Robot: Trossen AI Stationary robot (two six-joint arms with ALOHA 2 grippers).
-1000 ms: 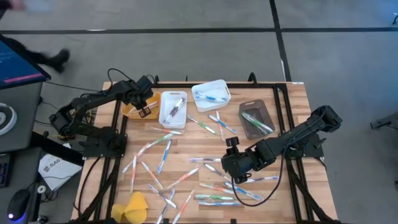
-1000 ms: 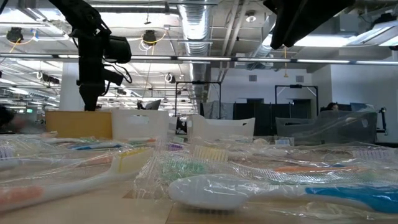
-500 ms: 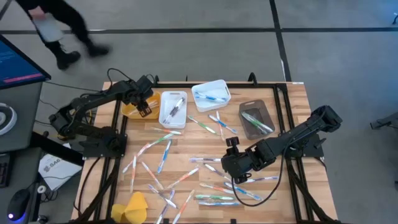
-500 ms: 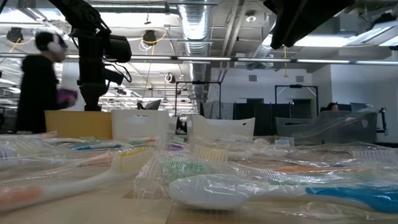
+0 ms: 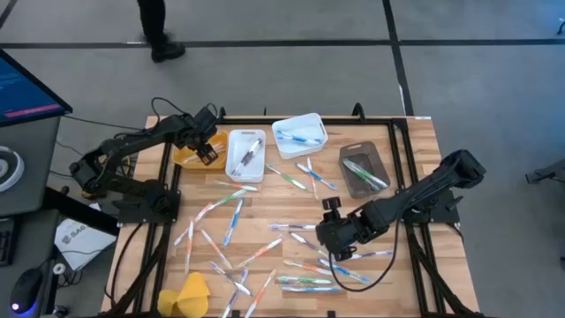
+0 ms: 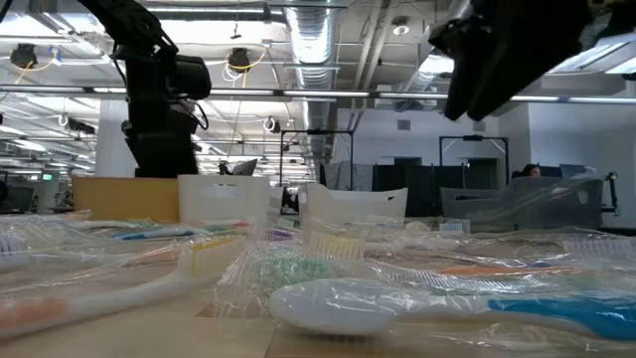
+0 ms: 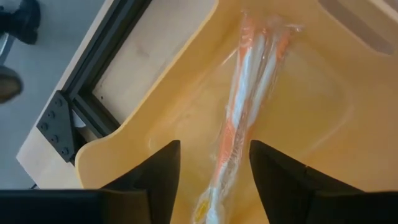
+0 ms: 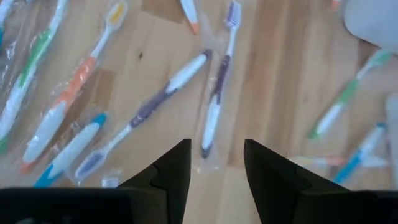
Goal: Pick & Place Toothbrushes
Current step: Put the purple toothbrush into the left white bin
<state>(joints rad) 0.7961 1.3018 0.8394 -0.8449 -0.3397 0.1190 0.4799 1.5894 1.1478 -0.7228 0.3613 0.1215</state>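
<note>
- The left gripper point(image 5: 208, 155) is held over the orange bin point(image 5: 187, 155) at the far left of the desk point(image 5: 424, 141); in the left wrist view its fingers point(image 7: 152, 177) are seen parted, with nothing between them.
- Two orange-and-white toothbrushes in clear wrap point(image 7: 245, 106) are seen lying on the floor of the orange bin, just beyond those fingers.
- The right gripper point(image 5: 328, 246) is held above the loose toothbrushes point(image 5: 300, 265) scattered over the near half of the desk; its fingers point(image 8: 171, 174) are spread apart and nothing is held.
- A purple-and-white toothbrush point(image 8: 214, 102) is seen lying on the wood just ahead of the right gripper.
- More toothbrushes are seen inside the white bin point(image 5: 245, 156), the second white bin point(image 5: 300, 134) and the brown bin point(image 5: 362, 170).
- A yellow lump point(image 5: 187, 293) is seen at the near left corner of the desk.
- A person's legs point(image 5: 157, 26) are seen on the floor beyond the desk.
</note>
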